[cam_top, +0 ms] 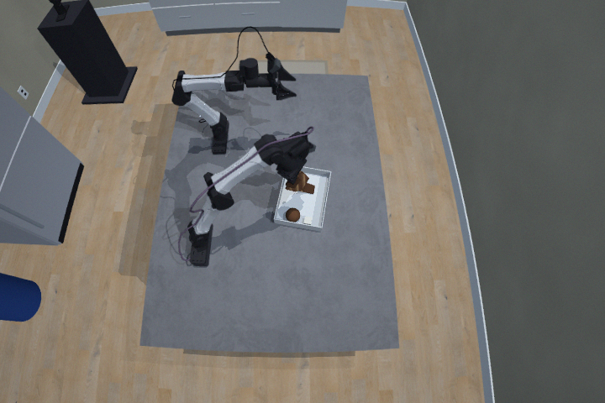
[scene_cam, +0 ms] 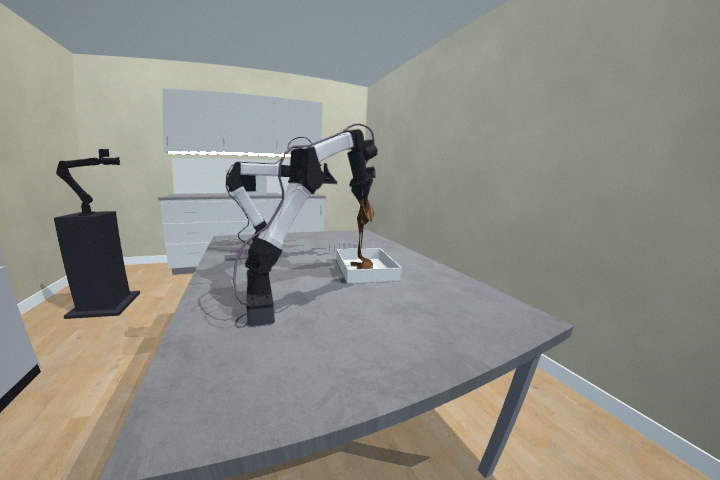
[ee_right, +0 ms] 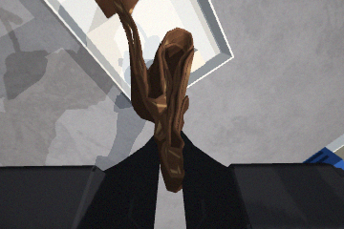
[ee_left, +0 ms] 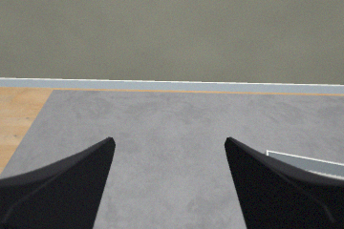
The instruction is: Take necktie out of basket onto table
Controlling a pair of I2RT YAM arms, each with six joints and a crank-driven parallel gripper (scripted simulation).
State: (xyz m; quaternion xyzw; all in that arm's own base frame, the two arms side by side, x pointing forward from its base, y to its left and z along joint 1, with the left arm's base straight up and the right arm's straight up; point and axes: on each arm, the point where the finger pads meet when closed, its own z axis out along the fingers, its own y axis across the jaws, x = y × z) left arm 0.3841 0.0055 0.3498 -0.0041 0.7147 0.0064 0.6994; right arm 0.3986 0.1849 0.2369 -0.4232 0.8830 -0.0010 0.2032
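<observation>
The brown necktie (cam_top: 301, 181) (scene_cam: 366, 212) (ee_right: 170, 86) hangs in a bunched loop from my right gripper (scene_cam: 362, 198) (ee_right: 169, 134), which is shut on it above the basket's far end. Its lower end reaches down into the white basket (cam_top: 326, 199) (scene_cam: 373, 275) (ee_left: 323, 165) (ee_right: 222, 43), which stands flat on the grey table. A brown ball (cam_top: 292, 214) (scene_cam: 365, 263) and a small cream block (cam_top: 307, 220) lie at the basket's near end. My left gripper (cam_top: 291, 87) (ee_left: 170, 139) is open and empty, well away from the basket near the table's far edge.
The table (cam_top: 275, 294) (scene_cam: 338, 350) (ee_left: 170, 114) extends around the basket on all sides. The two arm bases stand on the table to the basket's left in the top view. The left arm is beyond the right arm there.
</observation>
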